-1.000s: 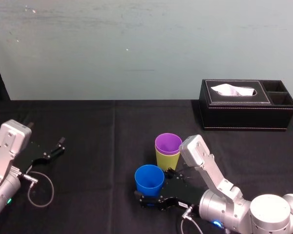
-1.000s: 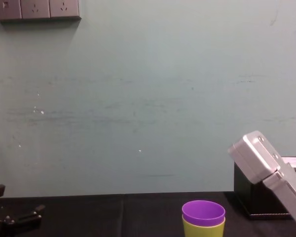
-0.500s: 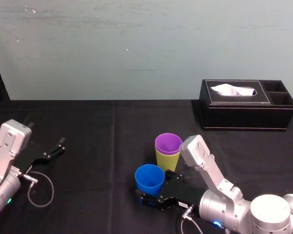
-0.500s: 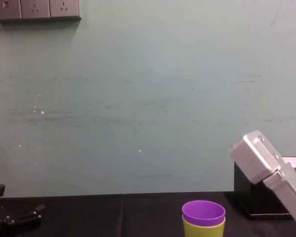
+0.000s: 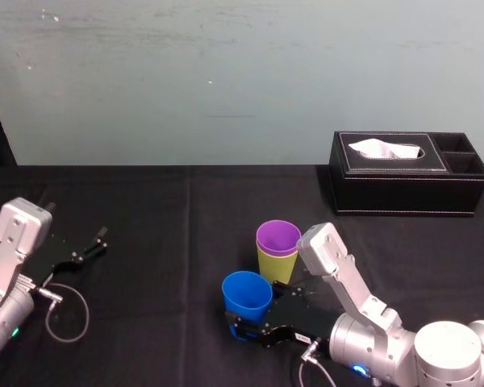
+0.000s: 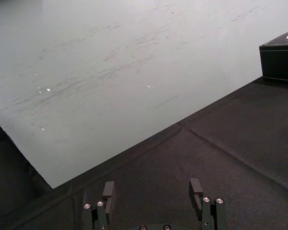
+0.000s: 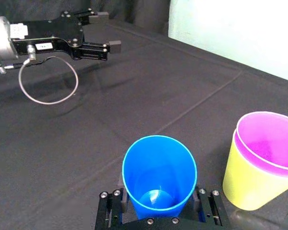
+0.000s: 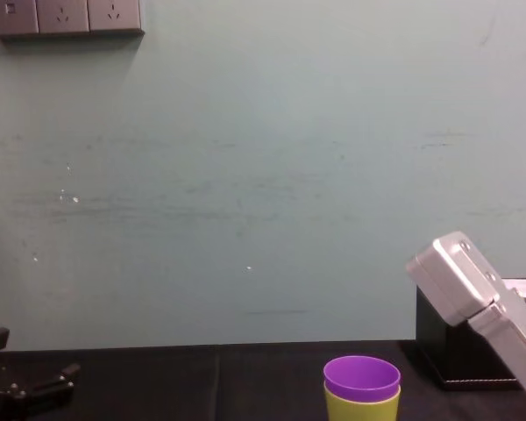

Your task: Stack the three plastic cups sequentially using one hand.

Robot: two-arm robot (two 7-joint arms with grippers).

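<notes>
Our right gripper [image 5: 250,326] reaches low over the table [image 5: 161,218], fingers clamped on the blue cup [image 5: 246,294] — it stands upright, mouth up, just beside the purple cup [image 5: 278,237] nested in the yellow cup [image 5: 275,266]. Our left gripper [image 5: 87,247] lies parked far left, fingers apart.

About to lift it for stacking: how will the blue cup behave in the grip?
The blue cup looks thin, smooth plastic: probably light, possibly slippery. The right end effector grips low on its tapered wall, so it may tilt.
</notes>
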